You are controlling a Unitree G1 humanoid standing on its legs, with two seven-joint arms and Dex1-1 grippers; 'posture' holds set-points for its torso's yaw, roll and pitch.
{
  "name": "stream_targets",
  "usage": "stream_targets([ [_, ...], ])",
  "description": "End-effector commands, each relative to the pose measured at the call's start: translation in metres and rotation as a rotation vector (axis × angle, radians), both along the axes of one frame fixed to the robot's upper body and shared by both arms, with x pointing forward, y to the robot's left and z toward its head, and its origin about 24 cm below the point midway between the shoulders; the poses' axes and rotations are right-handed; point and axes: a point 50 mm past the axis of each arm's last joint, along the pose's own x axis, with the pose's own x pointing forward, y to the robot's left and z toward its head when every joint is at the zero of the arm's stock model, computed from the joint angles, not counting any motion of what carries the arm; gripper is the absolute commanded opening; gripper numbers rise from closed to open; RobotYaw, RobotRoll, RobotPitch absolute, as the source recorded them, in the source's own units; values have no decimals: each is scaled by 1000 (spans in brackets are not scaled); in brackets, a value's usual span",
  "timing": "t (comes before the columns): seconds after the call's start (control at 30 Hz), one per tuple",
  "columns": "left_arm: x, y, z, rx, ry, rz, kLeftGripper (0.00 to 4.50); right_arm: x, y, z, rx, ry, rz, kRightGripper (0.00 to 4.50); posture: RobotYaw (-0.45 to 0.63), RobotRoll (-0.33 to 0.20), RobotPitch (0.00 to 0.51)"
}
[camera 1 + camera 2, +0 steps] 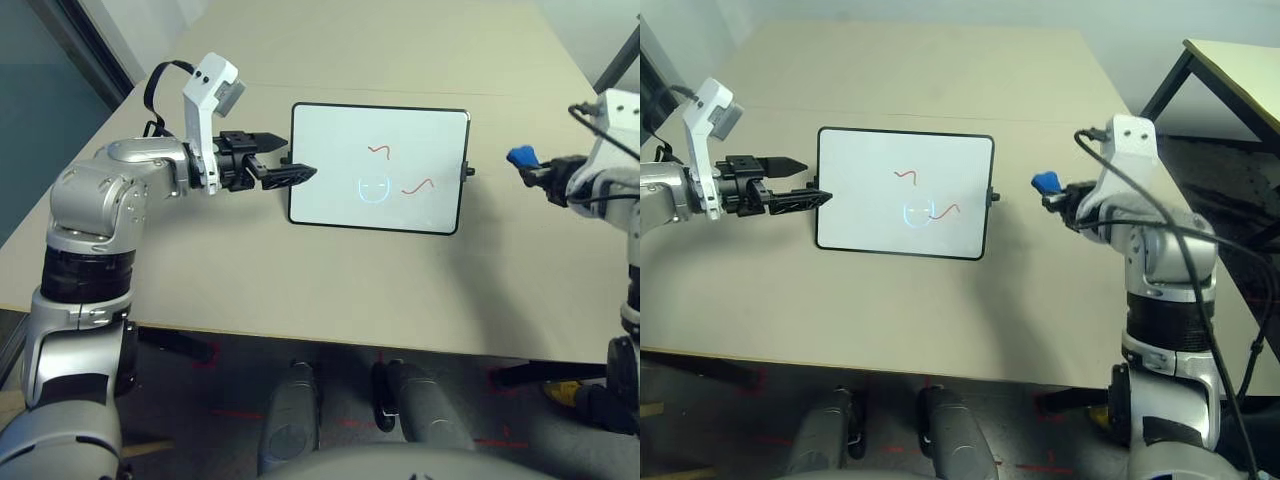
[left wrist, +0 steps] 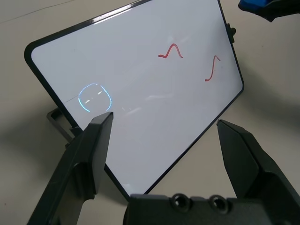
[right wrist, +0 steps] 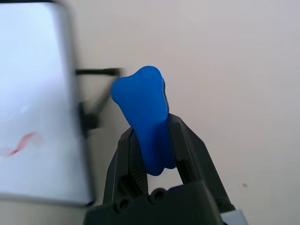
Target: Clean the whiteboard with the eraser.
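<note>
Head pair looks down; wrists close (all share whiteboard (image 1: 378,168)).

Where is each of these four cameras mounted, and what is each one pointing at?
Left eye view: on the head, looking down at the table; silver left arm, left gripper by the whiteboard.
Right eye view: its stereo twin; right arm, right gripper holding the eraser.
Left wrist view: along its open fingers onto the whiteboard's red marks.
Right wrist view: along its fingers clamping the eraser, the whiteboard beside.
All share the whiteboard.
</note>
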Motion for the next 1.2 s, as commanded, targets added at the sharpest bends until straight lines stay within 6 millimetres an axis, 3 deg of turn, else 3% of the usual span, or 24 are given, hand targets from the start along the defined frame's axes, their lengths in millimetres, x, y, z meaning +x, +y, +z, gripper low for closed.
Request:
stream_targets([
  [0.03,0,-5,0,21,6,-26,4500,-6,27,4,-20,38,150,886,-55,0,123],
  [0.2,2,-9,-1,22,10,-44,4500,-3,64,1,-147,39,345,880,-60,0,118],
  [0.47,4,-14,-1,16,5,-59,4500,12,99,-8,-415,-46,530,878,-44,0,114],
  [0.8,1,-19,-9,3,19,-73,4500,30,107,-26,-592,-92,565,877,-24,0,124],
  [1.07,4,-18,-13,-7,28,-70,4500,37,114,-31,-644,-104,573,869,-27,0,126],
  [1.2,6,-16,-14,-9,31,-67,4500,42,126,-31,-645,-119,589,868,-24,0,130],
])
